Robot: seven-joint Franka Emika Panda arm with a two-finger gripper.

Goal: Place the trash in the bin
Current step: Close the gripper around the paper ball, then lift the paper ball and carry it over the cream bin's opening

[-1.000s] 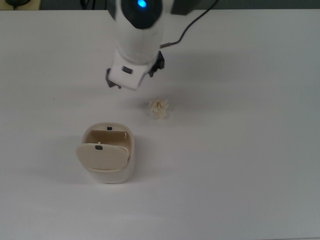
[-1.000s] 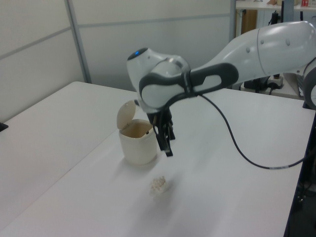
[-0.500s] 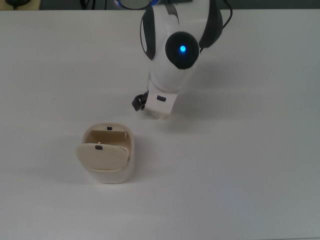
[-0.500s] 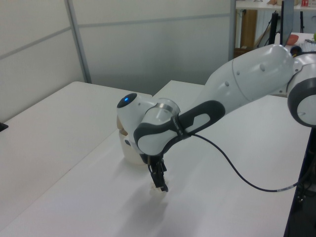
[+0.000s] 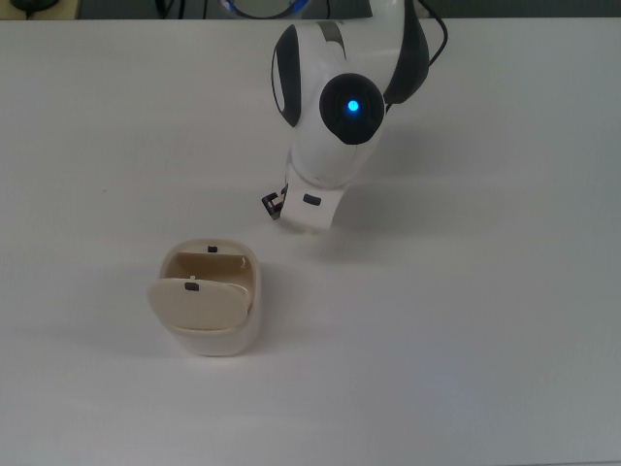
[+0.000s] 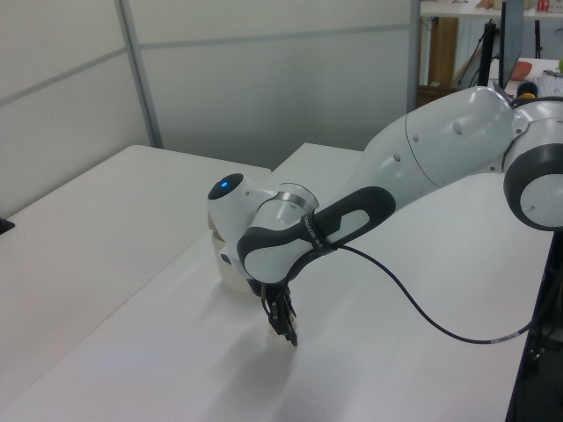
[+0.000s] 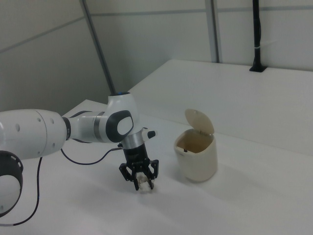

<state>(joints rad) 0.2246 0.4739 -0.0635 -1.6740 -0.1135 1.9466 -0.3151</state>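
The trash [image 7: 143, 183], a small off-white paper wad, lies on the white table between the fingertips of my gripper [image 7: 143, 187]. The gripper points straight down and is closing on the wad, which still rests on the tabletop. In the top view my arm's wrist covers the trash, and only one dark finger [image 5: 273, 205] shows at its edge. In the left view the gripper [image 6: 288, 334] hides part of the wad. The bin [image 5: 209, 335], cream-beige with its flap lid [image 5: 197, 303] standing open, sits a short way from the gripper, toward the top view's lower left.
A black cable [image 6: 413, 308] runs from my arm across the table in the left view. In the right view the bin [image 7: 198, 161] stands to the right of the gripper. Grey partition walls [image 6: 264, 70] stand behind the table.
My arm swung over to the trash and came down onto it. In the last half second the fingers closed in on the wad, which still partly shows in the left view.
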